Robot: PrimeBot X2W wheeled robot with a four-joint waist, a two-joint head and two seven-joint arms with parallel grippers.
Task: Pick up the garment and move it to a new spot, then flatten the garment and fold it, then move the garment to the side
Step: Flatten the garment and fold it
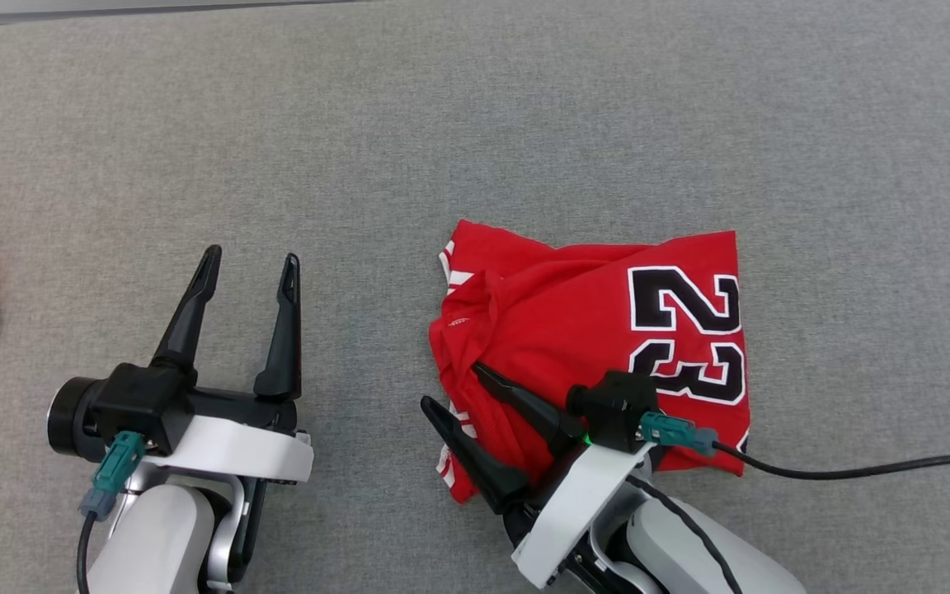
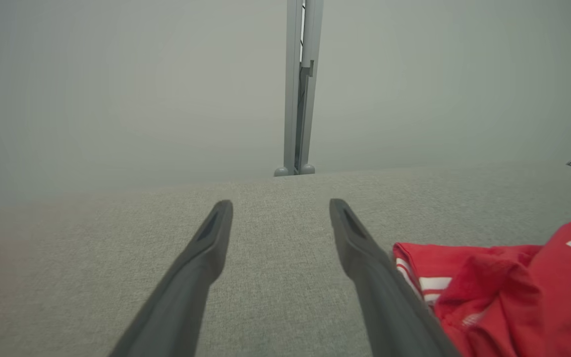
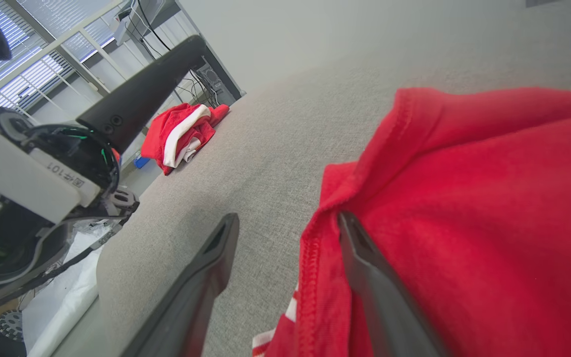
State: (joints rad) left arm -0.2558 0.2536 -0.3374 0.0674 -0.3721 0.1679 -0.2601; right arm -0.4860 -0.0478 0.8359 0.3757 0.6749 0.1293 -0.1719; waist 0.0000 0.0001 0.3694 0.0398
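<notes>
While garment (image 1: 574, 330) lies on grey cloth surface (image 1: 524, 124), post (image 2: 299, 99) behind

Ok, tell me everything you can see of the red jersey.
The red jersey is folded into a rough rectangle, lying flat on the grey cloth-covered surface. It looks like soft knit fabric, with a black 23 outlined in white facing up, and red and white striped trim along its left edge, where the layers bunch and wrinkle. The open right gripper straddles its near left edge: one finger is over the fabric, the other over the bare surface.
</notes>
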